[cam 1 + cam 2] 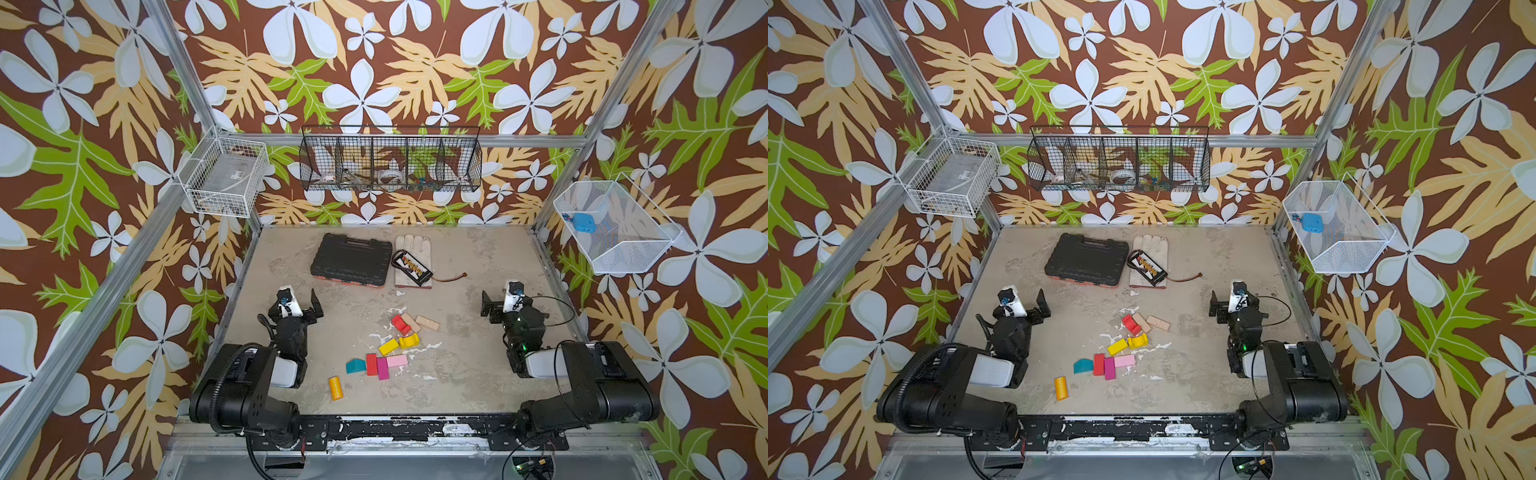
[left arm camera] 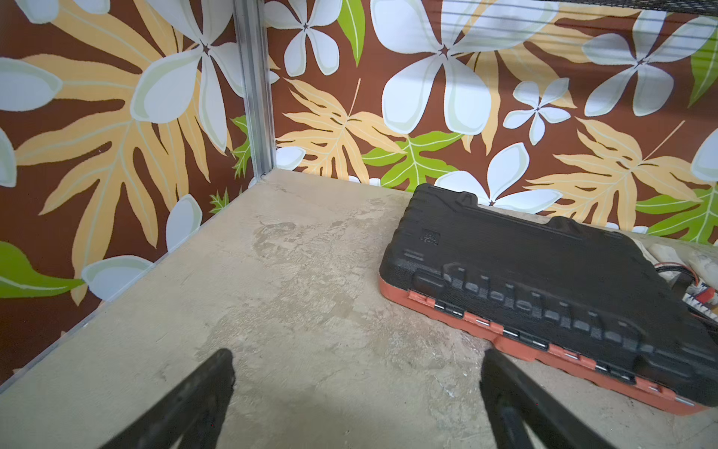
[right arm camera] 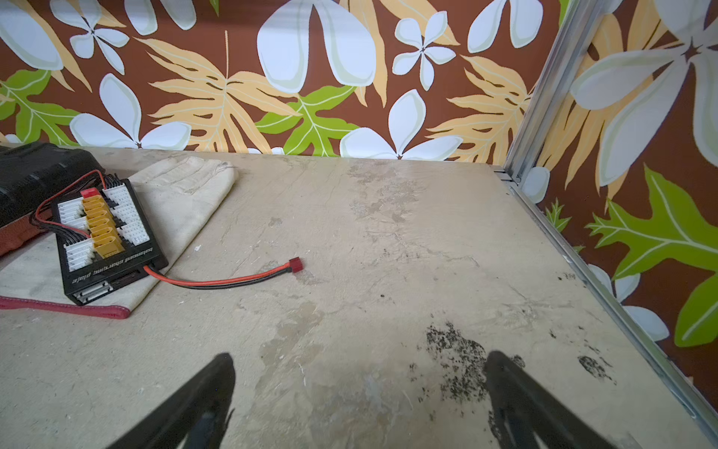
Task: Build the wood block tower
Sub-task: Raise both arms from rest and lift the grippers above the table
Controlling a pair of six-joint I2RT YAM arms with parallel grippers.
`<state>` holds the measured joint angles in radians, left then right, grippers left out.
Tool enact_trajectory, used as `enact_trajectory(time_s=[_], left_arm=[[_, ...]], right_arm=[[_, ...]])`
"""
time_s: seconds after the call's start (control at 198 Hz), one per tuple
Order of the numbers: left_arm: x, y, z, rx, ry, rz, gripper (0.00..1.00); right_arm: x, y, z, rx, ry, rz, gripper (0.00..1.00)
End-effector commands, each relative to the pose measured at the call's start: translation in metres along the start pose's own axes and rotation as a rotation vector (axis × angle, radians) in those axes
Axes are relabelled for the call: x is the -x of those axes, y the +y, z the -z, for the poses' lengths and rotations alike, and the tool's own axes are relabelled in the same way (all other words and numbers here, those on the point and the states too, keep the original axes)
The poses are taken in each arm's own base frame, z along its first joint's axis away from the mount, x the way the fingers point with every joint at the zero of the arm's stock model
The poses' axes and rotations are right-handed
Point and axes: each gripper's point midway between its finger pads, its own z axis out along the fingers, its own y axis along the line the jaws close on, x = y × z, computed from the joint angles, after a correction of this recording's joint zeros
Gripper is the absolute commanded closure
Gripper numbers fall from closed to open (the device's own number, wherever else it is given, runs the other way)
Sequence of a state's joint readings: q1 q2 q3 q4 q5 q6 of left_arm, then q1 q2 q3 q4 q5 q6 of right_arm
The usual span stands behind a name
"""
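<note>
Floral-walled cell, mottled tabletop (image 1: 478,270). Top views: wood blocks (image 1: 390,349) lie scattered, unstacked, between both sets of jaws. Left wrist: left gripper (image 2: 357,361) spread wide, empty, black case (image 2: 544,280) beyond its jaws. Right wrist: right gripper (image 3: 359,363) likewise (I'd seat a tan block (image 1: 427,323) flat first).

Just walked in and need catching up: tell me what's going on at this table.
Nothing is being handled yet. The left gripper and right gripper sit apart at the sides, both open and empty. The wood blocks lie loose on the table between them, none stacked, so no building has begun.
</note>
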<state>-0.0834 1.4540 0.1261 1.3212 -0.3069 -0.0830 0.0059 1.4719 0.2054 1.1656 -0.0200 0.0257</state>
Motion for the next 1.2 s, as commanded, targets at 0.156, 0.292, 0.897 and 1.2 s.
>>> enact_trajectory(time_s=[0.156,0.292,0.897,1.2], left_arm=[[0.007,0.000,-0.001,0.002,-0.025,0.008,0.00],[0.007,0.000,-0.001,0.003,-0.025,0.008,0.00],[0.007,0.000,-0.001,0.004,-0.024,0.008,0.00],[0.007,0.000,-0.001,0.004,-0.026,0.007,0.00]], right_arm=[[0.005,-0.002,-0.001,-0.010,-0.019,-0.004,0.00],[0.005,-0.002,-0.001,-0.010,-0.019,-0.005,0.00],[0.006,-0.002,0.000,-0.010,-0.024,-0.006,0.00],[0.025,-0.015,0.000,-0.099,0.101,-0.141,0.00]])
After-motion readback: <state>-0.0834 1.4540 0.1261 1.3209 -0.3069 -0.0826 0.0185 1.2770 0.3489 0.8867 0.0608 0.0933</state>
